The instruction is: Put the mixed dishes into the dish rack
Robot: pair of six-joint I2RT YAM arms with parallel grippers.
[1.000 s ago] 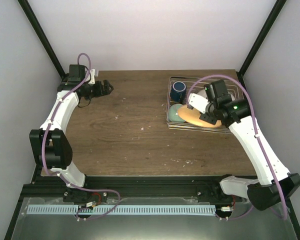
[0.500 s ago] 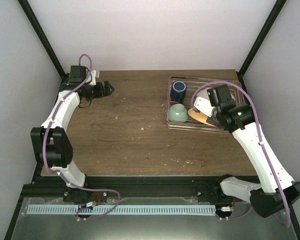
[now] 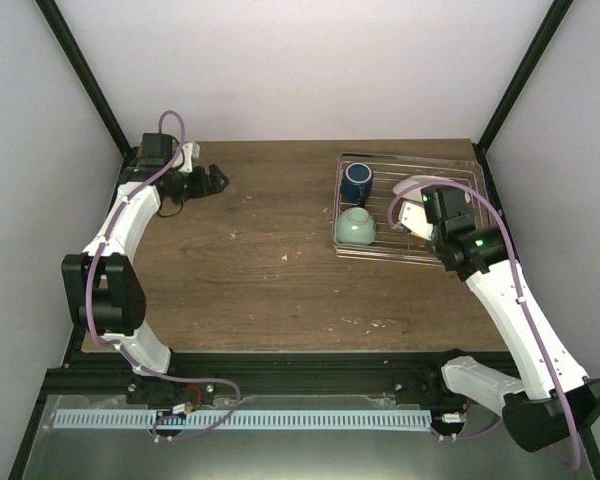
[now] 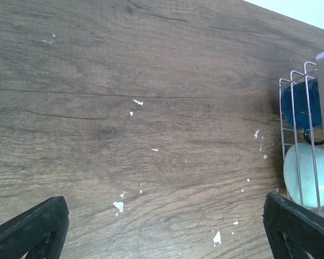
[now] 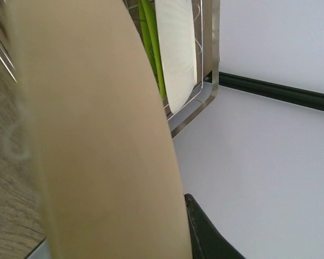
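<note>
The wire dish rack (image 3: 390, 256) stands at the table's back right. In it are the dark blue mug (image 3: 357, 182) and the mint-green bowl (image 3: 355, 228), bottom up. My right gripper (image 3: 414, 216) hovers over the rack's right half, shut on a terracotta plate (image 5: 97, 140). The plate stands on edge, and its tan underside fills the right wrist view against one black finger (image 5: 205, 237). Behind it a green plate (image 5: 150, 43) and a white plate (image 5: 175, 48) stand in the rack (image 5: 208, 102). My left gripper (image 3: 213, 180) is open and empty at the back left. Its view shows the mug (image 4: 305, 102) and the bowl (image 4: 308, 175).
The wooden table (image 3: 260, 260) carries small white flecks. Black frame posts and white walls close in the back and sides. The rack's right rim lies close to the right wall (image 5: 270, 162).
My right gripper has turned the orange plate a little further on edge and carried it toward the rack's right. The bowl is now uncovered. The left arm has not moved.
</note>
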